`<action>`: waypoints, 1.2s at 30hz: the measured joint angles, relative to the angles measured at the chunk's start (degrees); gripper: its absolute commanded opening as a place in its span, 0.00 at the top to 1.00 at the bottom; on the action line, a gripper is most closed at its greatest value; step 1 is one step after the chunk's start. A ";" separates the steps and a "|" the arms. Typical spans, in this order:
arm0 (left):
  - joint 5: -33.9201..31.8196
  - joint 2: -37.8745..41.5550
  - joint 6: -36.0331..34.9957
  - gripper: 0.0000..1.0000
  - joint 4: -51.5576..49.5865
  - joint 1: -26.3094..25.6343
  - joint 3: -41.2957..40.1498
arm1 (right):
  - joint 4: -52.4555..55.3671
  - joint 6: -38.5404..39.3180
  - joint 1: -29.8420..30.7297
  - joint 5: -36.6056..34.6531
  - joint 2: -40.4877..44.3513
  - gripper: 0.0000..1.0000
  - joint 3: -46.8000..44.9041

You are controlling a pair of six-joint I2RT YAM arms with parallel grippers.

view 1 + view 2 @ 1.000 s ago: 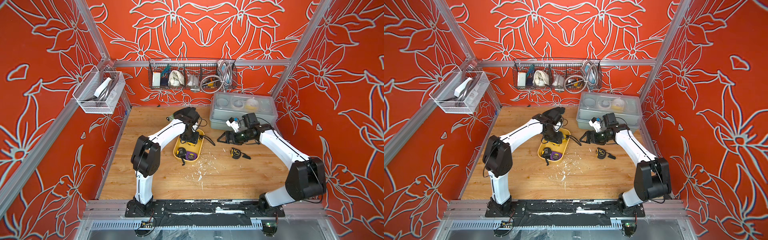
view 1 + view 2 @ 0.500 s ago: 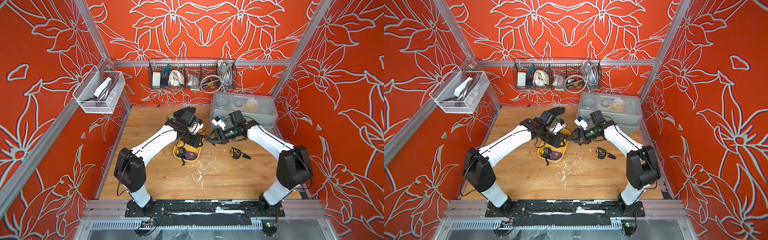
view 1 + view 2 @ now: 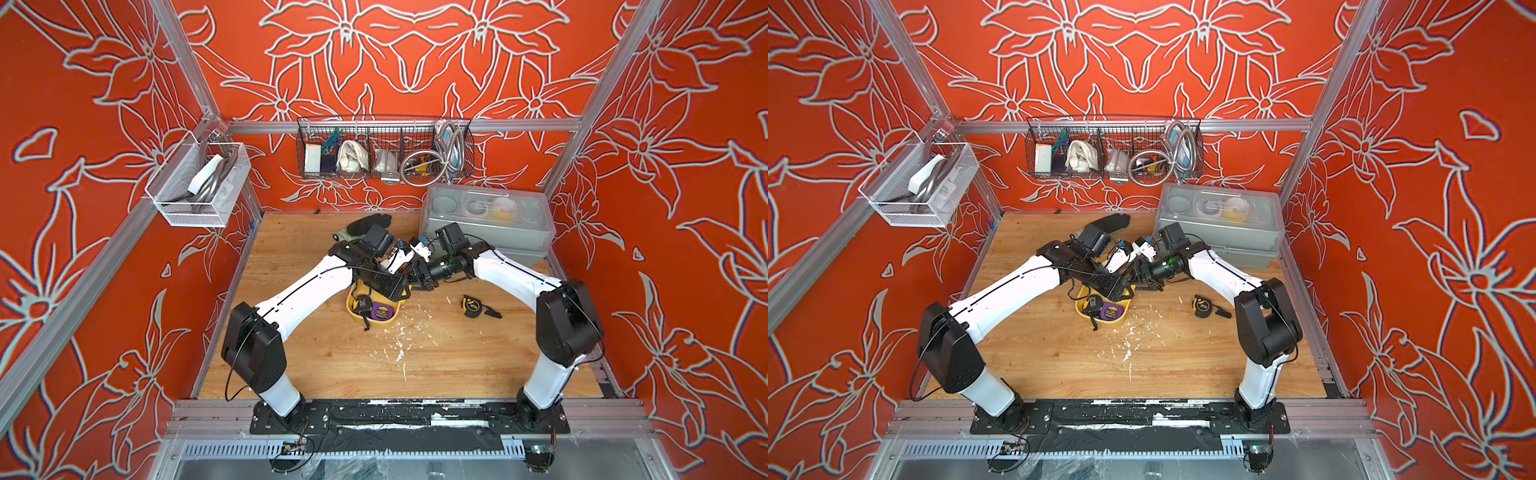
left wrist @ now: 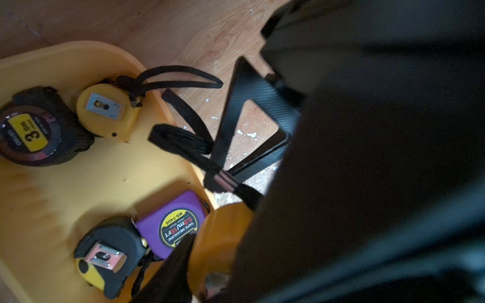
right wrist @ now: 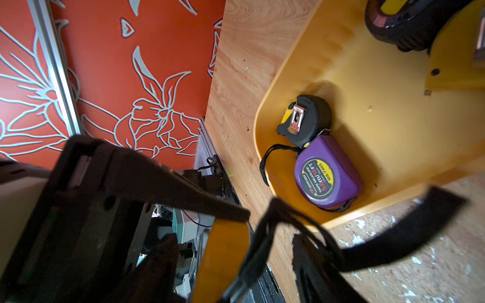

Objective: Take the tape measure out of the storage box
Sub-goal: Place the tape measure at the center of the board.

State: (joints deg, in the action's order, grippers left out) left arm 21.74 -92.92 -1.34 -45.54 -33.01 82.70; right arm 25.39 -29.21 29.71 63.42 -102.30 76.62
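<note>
The yellow storage box (image 3: 376, 325) (image 3: 1100, 324) lies mid-table under both grippers. Several tape measures rest in it: a purple one (image 4: 170, 223) (image 5: 325, 181), a black-and-yellow one (image 4: 110, 251), a black-and-red one (image 4: 31, 131) and a yellow one (image 4: 105, 112). My left gripper (image 3: 392, 286) (image 4: 210, 262) hangs over the box's right edge, shut on a yellow tape measure (image 4: 217, 236) (image 5: 223, 257) with a black strap (image 5: 367, 230). My right gripper (image 3: 420, 277) (image 5: 236, 267) is open; its fingers flank that tape measure with gaps showing.
Another black-and-yellow tape measure (image 3: 471, 306) (image 3: 1202, 306) lies on the table, right of the box. A grey case with a clear lid (image 3: 486, 224) stands back right, a black glove (image 3: 365, 224) behind the arms. Wire baskets (image 3: 384, 151) (image 3: 199, 187) hang on the walls.
The left gripper rose out of the box with the yellow tape measure. The right gripper swung left to meet it, and its jaws have narrowed around it.
</note>
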 measured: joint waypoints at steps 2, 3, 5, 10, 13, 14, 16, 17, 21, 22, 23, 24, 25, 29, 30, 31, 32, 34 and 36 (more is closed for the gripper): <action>-0.11 0.48 -0.15 0.61 0.70 -0.07 -0.37 | -0.61 -0.81 0.17 0.70 -0.20 0.40 0.17; -0.48 0.76 -0.17 0.61 1.14 -0.04 -0.57 | -0.70 -1.18 0.24 0.90 -0.28 0.46 0.39; -1.68 1.14 -0.15 0.61 1.81 -0.07 -0.66 | -1.11 -1.84 0.42 1.16 -0.42 0.58 0.68; -5.40 1.36 -0.11 0.61 2.25 -0.39 -0.70 | -2.43 -2.97 0.68 2.08 -0.61 0.64 1.11; -7.15 1.44 -0.07 0.56 2.47 -0.66 -0.70 | -2.82 -3.98 0.68 1.81 -0.74 0.73 1.20; -7.72 1.44 -0.04 0.50 2.56 -0.79 -0.70 | -2.82 -4.44 0.68 1.64 -0.83 0.75 1.29; -8.22 1.44 0.09 0.33 2.73 -0.85 -0.70 | -2.97 -4.81 0.68 1.40 -0.87 0.76 1.38; -8.41 1.44 0.17 0.17 2.82 -0.85 -0.70 | -3.26 -4.90 0.68 1.44 -0.90 0.79 1.38; -10.25 1.70 1.44 0.01 4.28 -0.46 -0.96 | -3.58 -5.35 0.37 2.01 -0.90 0.81 1.38; -10.99 2.21 1.73 0.01 5.11 -0.42 -1.49 | -3.63 -5.53 -0.22 2.14 -0.90 0.81 1.38; -11.98 3.10 2.27 0.01 6.45 -0.39 -2.47 | -3.69 -5.66 -0.85 2.43 -0.81 0.81 1.29; -12.96 4.13 2.73 0.01 7.45 -0.33 -3.34 | -3.72 -5.73 -1.57 2.71 -0.68 0.81 1.03; -13.38 5.35 3.08 0.01 8.28 -0.22 -4.11 | -4.15 -5.79 -2.73 2.93 -0.42 0.81 0.52; -17.33 7.61 4.61 0.01 7.65 1.51 -2.71 | -1.42 -3.26 -11.56 2.08 2.67 0.82 -3.65; -18.10 7.17 4.90 0.01 7.17 2.01 -1.90 | 0.20 -1.77 -13.68 1.18 3.21 0.82 -4.20; -19.02 6.43 5.22 0.01 6.67 2.51 -1.20 | 2.49 0.35 -16.20 -0.17 3.63 0.82 -4.70; -19.67 5.38 5.46 0.01 6.03 2.97 -0.76 | 4.07 1.99 -17.94 -1.51 3.85 0.82 -5.20; -20.63 2.43 5.99 0.01 4.22 3.17 -0.68 | 6.23 4.70 -19.63 -4.17 4.13 0.82 -7.06; -21.53 -1.62 6.71 0.01 1.84 3.06 -0.68 | 6.97 6.10 -19.39 -6.10 4.15 0.81 -9.84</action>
State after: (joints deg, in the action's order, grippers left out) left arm 0.21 -94.54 5.37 -43.70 -29.95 82.02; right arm 32.36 -23.11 10.33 57.32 -98.15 66.78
